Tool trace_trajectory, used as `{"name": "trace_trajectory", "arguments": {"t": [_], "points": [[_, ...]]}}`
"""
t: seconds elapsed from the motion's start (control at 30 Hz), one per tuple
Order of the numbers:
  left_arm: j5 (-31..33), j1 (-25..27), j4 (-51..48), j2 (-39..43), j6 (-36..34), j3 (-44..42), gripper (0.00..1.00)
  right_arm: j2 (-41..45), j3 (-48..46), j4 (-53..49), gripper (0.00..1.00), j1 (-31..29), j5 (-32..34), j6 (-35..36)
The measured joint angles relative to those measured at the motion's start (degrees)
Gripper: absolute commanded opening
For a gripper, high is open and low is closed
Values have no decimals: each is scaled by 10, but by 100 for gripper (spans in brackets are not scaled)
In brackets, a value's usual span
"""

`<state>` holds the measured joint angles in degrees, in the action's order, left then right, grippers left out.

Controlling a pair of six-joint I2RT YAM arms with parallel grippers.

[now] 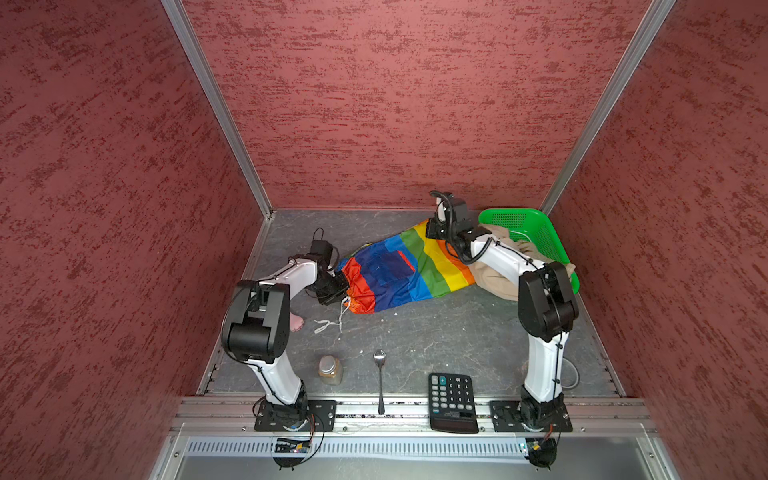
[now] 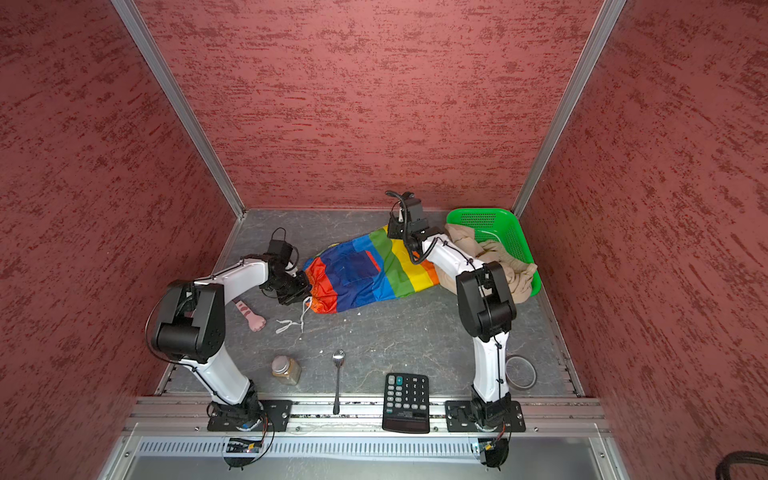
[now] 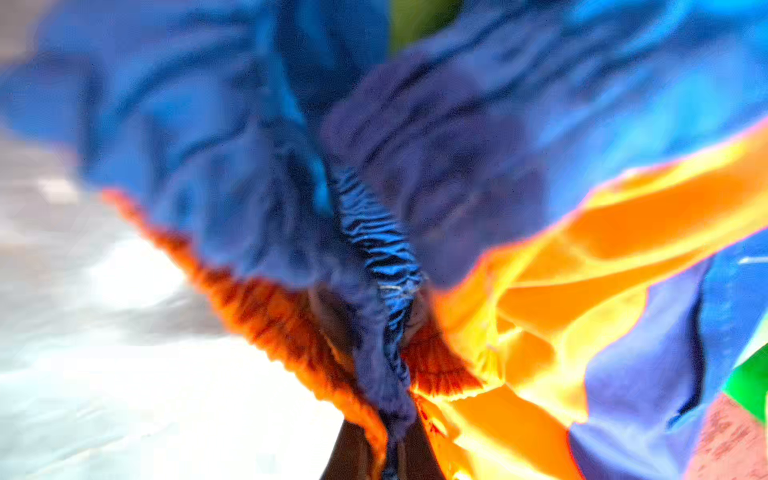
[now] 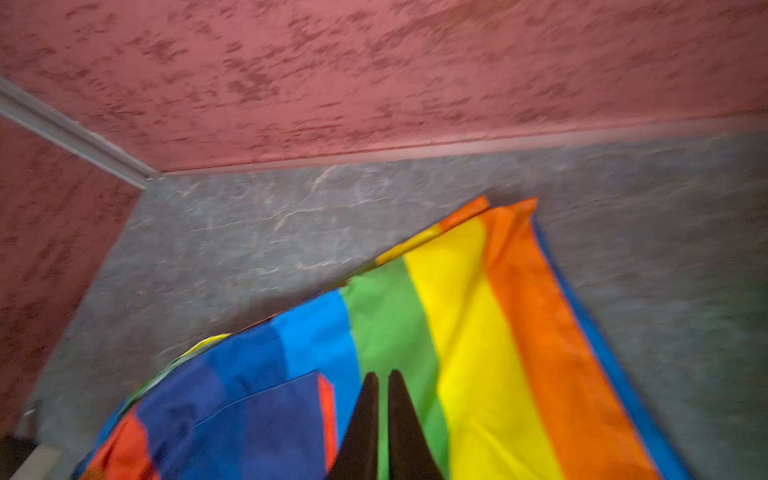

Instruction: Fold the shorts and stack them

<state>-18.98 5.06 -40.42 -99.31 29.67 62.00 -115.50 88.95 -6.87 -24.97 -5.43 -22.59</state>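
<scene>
My left gripper (image 1: 334, 286) is clamped on the gathered waistband of the rainbow shorts (image 1: 399, 270). They lie on the table (image 1: 436, 332), long axis running from that grip toward the far right. My right gripper (image 4: 383, 376), jaws together and empty, hangs over the green stripe (nearer the hems). The beige shorts (image 1: 496, 282) spill from the green basket (image 1: 544, 237).

1. The grey, marbled tabletop (image 1: 436, 332) fills the lower middle of both top views.
2. Striped shorts (image 1: 399, 270) lie spread at its centre, with a white cord (image 1: 332, 322) trailing to the lower left.
3. Beige shorts (image 1: 498, 282) slump at centre right, partly inside a green basket (image 1: 552, 232).
4. Along the lower edge, from left to right, are a jar (image 1: 330, 369), a spoon (image 1: 380, 382) and a calculator (image 1: 452, 401).
5. A pink paw-shaped toy (image 2: 251, 316) lies at the left and a clear ring (image 2: 520, 372) at the lower right.
</scene>
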Motion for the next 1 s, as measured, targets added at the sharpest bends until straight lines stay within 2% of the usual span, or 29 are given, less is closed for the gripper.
{"name": "trace_trajectory", "arguments": {"t": [0.13, 0.4, 0.67, 0.87, 1.0], "points": [[6, -16, -30, 26, -3, 21, 11, -22, -43, 10, 0, -52, -27, -21], [15, -24, -85, 44, -13, 91, 13, -104, -31, 4, 0, -110, -58, -44], [13, -19, -139, 44, -30, 235, 15, -198, 92, 0, 0, -158, -104, -76], [13, 4, -155, 44, -41, 268, 15, -328, 299, -16, 3, -200, -202, -121], [15, 8, -172, 40, -46, 268, 15, -323, 295, -2, 8, -205, -250, -156]]}}
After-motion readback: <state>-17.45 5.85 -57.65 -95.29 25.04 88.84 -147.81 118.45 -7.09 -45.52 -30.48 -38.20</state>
